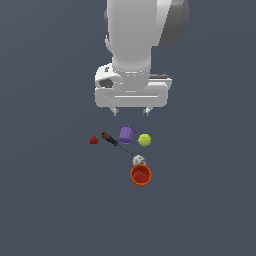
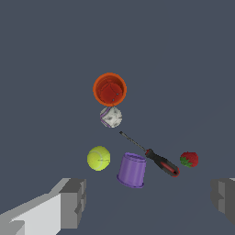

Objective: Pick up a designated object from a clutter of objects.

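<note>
The designated object, a small purple cup [image 1: 127,134] [image 2: 132,170], lies on its side in the middle of the clutter of objects on the dark floor. My gripper [image 1: 131,112] [image 2: 149,202] hangs open above and just behind it, with nothing between the fingers [image 2: 73,202]. Beside the purple cup lie a yellow-green ball [image 1: 144,140] [image 2: 98,158] and a black-and-red screwdriver [image 1: 111,140] [image 2: 156,159]. A red strawberry [image 1: 94,140] [image 2: 189,159] sits beyond the screwdriver's handle.
A whitish ball [image 1: 138,160] [image 2: 111,117] touches a larger orange-red cup [image 1: 141,175] [image 2: 109,89], both on the side of the purple cup away from the arm. The arm's white body [image 1: 135,45] rises behind the clutter.
</note>
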{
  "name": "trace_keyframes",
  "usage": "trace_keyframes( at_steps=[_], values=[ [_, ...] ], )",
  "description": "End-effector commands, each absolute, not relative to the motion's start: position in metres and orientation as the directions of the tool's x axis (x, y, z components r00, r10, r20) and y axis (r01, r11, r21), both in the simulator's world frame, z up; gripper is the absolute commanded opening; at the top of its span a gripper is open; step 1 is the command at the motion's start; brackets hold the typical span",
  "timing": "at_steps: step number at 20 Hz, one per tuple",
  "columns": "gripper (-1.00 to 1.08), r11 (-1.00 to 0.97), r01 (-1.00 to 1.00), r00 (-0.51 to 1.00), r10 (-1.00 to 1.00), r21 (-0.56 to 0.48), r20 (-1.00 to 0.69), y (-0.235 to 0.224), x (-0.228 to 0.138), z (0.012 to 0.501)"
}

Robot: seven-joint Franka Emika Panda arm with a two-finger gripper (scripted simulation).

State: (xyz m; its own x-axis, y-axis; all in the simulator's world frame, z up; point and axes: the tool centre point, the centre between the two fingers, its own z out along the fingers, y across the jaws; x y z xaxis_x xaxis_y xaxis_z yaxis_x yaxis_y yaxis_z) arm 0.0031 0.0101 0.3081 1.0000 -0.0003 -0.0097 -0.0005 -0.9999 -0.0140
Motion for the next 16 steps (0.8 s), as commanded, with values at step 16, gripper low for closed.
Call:
trace_keyframes(
  at_steps=[16],
  values=[
    [1.08,-0.999,-0.011,0.999,-0.012,-0.038,0.033,0.012,0.0,0.26]
  ],
)
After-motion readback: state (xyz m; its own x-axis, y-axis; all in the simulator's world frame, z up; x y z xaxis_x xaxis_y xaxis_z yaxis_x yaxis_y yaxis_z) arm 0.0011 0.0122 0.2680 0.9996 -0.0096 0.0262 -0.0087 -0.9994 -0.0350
